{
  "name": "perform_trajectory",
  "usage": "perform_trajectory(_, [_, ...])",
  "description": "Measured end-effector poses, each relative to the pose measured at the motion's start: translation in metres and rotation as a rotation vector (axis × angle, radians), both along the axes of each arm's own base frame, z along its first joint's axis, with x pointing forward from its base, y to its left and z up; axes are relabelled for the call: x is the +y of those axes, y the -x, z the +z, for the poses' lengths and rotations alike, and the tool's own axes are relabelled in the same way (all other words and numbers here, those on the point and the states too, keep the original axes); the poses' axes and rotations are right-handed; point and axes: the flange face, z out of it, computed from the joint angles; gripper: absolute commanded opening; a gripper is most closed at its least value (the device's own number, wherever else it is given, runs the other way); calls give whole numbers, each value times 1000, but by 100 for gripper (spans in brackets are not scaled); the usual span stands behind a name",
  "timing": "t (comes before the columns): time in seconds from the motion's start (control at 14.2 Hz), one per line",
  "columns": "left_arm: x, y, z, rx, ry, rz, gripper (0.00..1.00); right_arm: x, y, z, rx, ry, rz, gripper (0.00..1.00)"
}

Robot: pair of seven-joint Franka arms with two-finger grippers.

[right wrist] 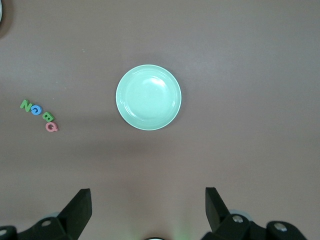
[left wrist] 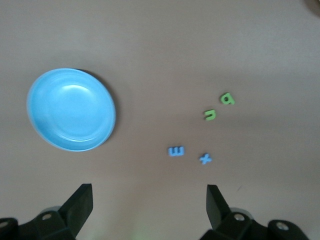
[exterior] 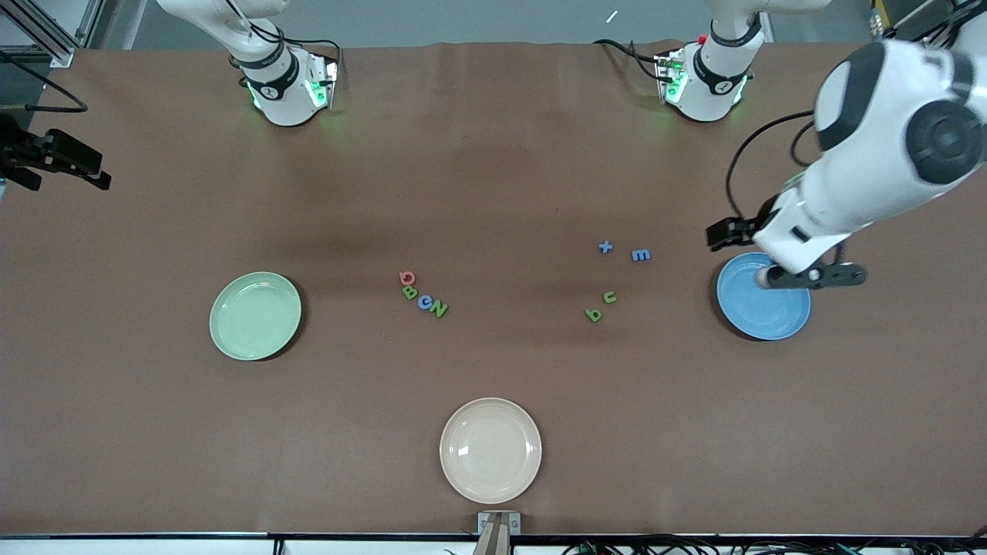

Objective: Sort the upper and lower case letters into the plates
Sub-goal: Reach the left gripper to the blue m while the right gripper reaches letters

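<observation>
Brown table (exterior: 493, 154), nothing sorted yet. Landmark: cream-white plate (exterior: 490, 450), nearest the front camera, mid-table, not part of the sort. Pale green plate (exterior: 255, 315) sits farther from the camera than it, toward the right arm's end; blue plate (exterior: 763, 301) likewise, toward the left arm's end. Both empty.

Left gripper (exterior: 810, 275) hangs over the blue plate's rim, jaws spread wide, holding nothing. Right gripper (exterior: 58, 158) is high over the table edge at the right arm's end, also wide open and empty, waiting.

Capitals, farther from the camera than the cream-white plate: red G (exterior: 407, 277), green B (exterior: 410, 293), blue C (exterior: 425, 302), green N (exterior: 439, 309), bunched and touching. Small letters nearer the blue plate: blue x (exterior: 605, 247), blue m (exterior: 641, 255), green u (exterior: 609, 297), green b (exterior: 593, 314).

Likely step: first pick of a small letter by the left arm. Best to take m or x, which lie apart; come straight down, jaws straddling one letter only, pinch low since they are flat.
</observation>
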Motion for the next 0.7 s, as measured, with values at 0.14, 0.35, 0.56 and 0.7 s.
perform_trajectory(0.14, [-28,-2,-36,-15,-1,29,100,0,0,0,0,0,0,100])
perform_trajectory(0.35, [-54,14,-89,-44,-3,55,100,0,0,5,-13,1,-1,100])
perform_trajectory(0.56, [-66,40,-142,-93,-31,66,100,-1,-2,8,-25,4,-2,100])
perform_trajectory(0.7, [-68,58,-174,-120,-35,67,100,-4,-9,-4,-6,7,-7,100])
